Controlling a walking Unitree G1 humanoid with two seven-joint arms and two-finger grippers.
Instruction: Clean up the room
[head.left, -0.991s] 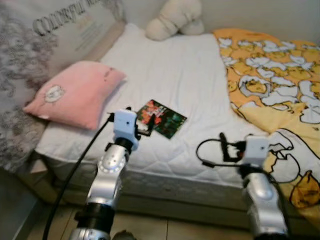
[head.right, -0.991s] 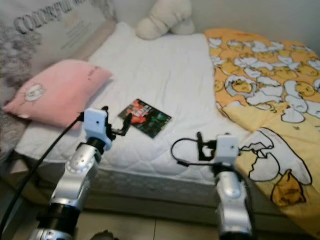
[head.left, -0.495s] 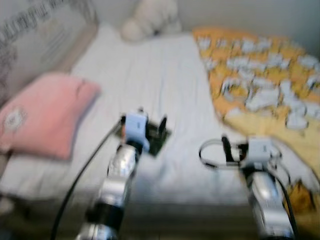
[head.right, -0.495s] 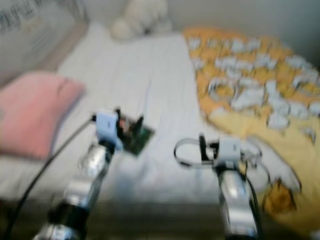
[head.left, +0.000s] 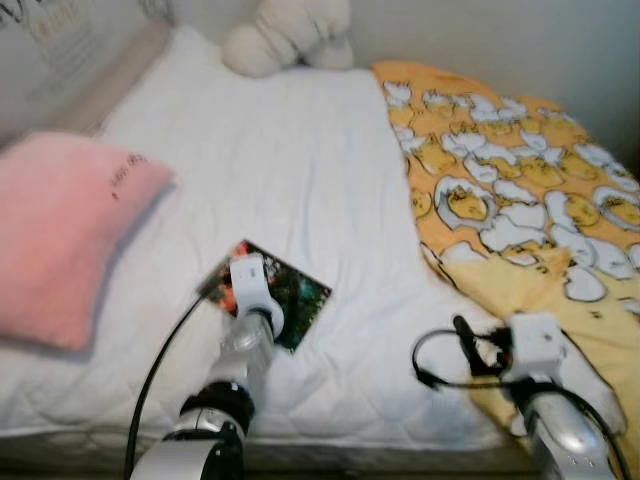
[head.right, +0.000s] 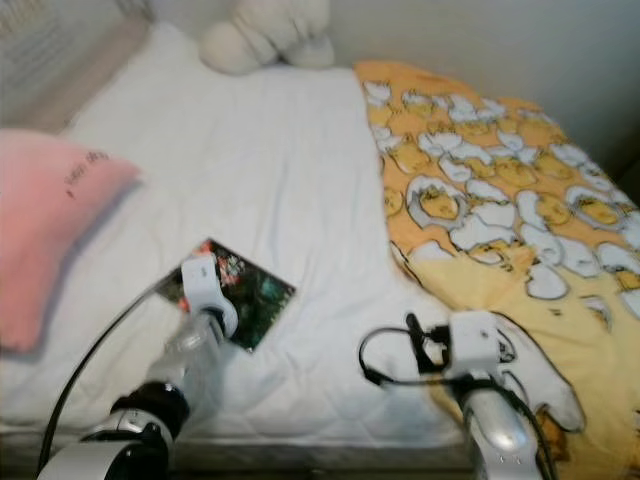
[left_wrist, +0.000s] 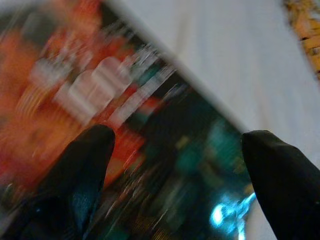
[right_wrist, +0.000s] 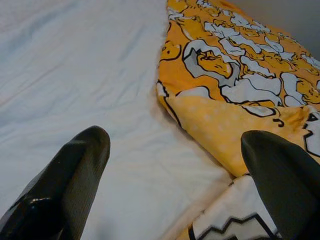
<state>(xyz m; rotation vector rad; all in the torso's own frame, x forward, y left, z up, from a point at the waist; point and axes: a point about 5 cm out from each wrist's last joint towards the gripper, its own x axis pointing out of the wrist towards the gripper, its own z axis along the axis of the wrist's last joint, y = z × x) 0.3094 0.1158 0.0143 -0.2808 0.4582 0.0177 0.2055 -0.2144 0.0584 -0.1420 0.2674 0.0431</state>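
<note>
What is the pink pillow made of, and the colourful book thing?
The pink pillow looks like soft matte cloth, puffy, probably stuffed. The book seems to be printed paper or card, flat with sharp corners; whether it is glossy is too blurry to tell.

On the bed (head.left: 300, 150), the booklet (head.left: 290, 295) lies at centre front. The pillow (head.left: 60, 235) sits at its nine o'clock, the plush toy (head.left: 285, 35) at twelve by the wall, the duvet (head.left: 510, 190) from two to four.
</note>
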